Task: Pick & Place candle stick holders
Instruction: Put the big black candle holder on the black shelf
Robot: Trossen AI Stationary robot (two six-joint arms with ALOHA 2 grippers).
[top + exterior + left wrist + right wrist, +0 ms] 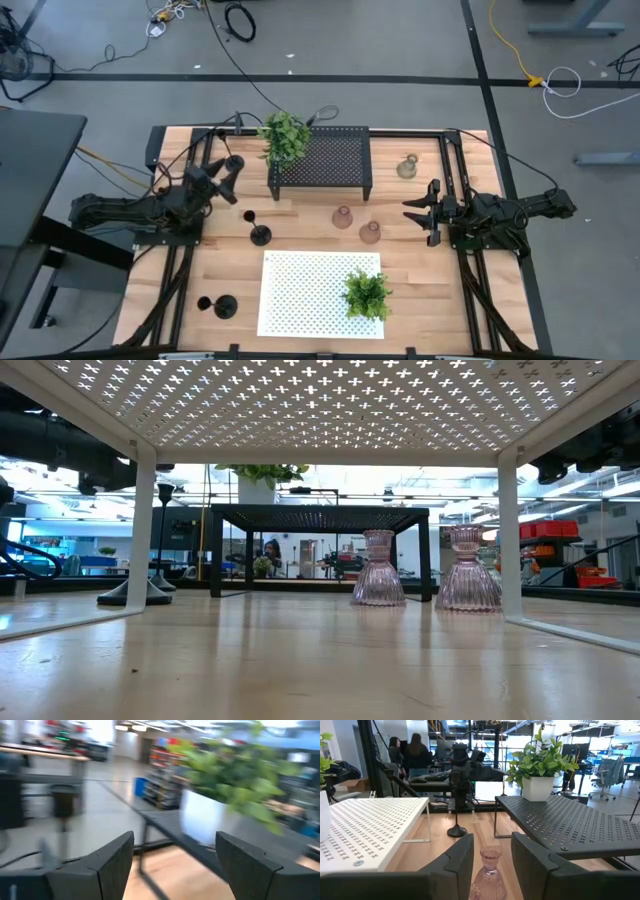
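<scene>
The ribbed pink glass holder (490, 872) stands upright just ahead of my right claw (418, 218), spread, pinching nothing, high over the table's right.

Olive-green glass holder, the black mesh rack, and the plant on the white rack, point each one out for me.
Olive-green glass holder (407, 167), high view, on its round body.
Black mesh rack (335, 160), high view, on its bare mesh top.
Plant on the white rack (367, 294), high view, on its leaves.
</scene>
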